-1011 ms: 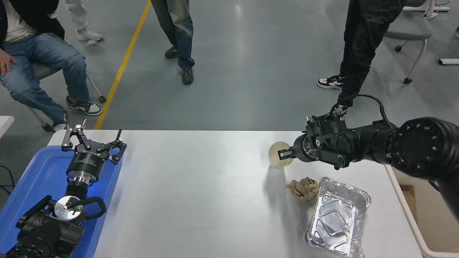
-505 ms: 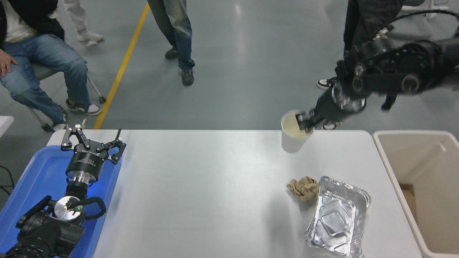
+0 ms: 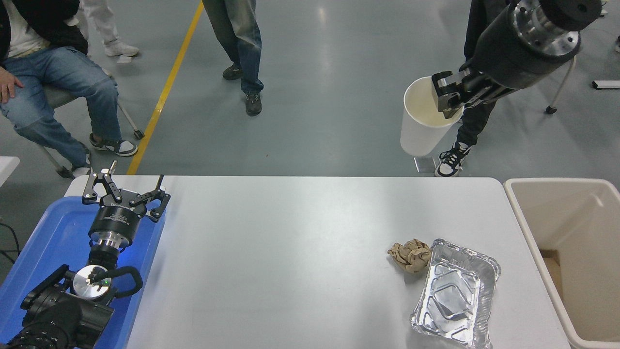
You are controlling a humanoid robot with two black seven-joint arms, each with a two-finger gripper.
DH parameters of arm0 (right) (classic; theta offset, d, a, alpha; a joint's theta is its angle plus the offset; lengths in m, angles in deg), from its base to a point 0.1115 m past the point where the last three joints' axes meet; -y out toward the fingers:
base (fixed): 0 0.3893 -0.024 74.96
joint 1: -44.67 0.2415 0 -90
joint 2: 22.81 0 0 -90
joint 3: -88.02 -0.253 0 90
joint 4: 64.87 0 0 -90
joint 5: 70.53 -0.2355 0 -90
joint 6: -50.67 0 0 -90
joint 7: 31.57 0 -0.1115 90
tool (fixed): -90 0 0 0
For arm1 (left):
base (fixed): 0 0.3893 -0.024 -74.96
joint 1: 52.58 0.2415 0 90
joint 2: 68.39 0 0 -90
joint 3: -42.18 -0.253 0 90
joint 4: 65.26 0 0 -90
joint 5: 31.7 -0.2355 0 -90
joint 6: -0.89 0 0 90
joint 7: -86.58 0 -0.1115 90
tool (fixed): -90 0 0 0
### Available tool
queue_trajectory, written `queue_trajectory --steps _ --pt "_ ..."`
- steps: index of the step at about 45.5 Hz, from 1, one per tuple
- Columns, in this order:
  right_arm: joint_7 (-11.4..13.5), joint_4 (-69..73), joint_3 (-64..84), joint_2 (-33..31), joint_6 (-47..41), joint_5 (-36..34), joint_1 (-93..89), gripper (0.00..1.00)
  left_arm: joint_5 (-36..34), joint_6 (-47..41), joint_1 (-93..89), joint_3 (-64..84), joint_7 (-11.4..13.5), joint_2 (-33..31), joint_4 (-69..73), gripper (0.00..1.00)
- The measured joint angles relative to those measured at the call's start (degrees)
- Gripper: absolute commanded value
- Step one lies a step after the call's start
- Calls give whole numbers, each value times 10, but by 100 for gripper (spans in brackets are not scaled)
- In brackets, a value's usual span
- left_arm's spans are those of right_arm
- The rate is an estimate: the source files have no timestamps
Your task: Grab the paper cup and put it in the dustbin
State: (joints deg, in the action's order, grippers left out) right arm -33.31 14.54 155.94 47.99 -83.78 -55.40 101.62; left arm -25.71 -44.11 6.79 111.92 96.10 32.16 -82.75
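Observation:
The white paper cup point(image 3: 420, 127) hangs high in the air, seen beyond the table's far edge at upper right, tilted with its cream inside facing me. My right gripper point(image 3: 448, 99) is shut on the cup's rim, one finger inside and one outside. The beige dustbin point(image 3: 566, 252) stands beside the table's right edge, below and to the right of the cup. My left gripper point(image 3: 125, 194) is parked open over the blue tray at lower left.
A crumpled brown paper ball point(image 3: 410, 255) and a silver foil tray point(image 3: 455, 293) lie at the table's front right. A blue tray point(image 3: 48, 247) sits at the left. People stand and sit beyond the far edge, one right behind the cup.
My right gripper has lifted the cup off the table, carrying it up and to the right. The arm swung away from over the dustbin, which now shows.

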Motion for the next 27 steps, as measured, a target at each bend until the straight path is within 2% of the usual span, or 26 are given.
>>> queue_trajectory --steps 6,12,27 --pt "1 -3 50 -26 17 24 -8 0 1 0 0 1 0 0 0 99" --pt "1 -18 103 -78 68 62 -46 0 1 0 0 1 1 0 0 99" --pt "0 -164 141 -239 267 128 -297 0 1 0 0 1 1 0 0 99"
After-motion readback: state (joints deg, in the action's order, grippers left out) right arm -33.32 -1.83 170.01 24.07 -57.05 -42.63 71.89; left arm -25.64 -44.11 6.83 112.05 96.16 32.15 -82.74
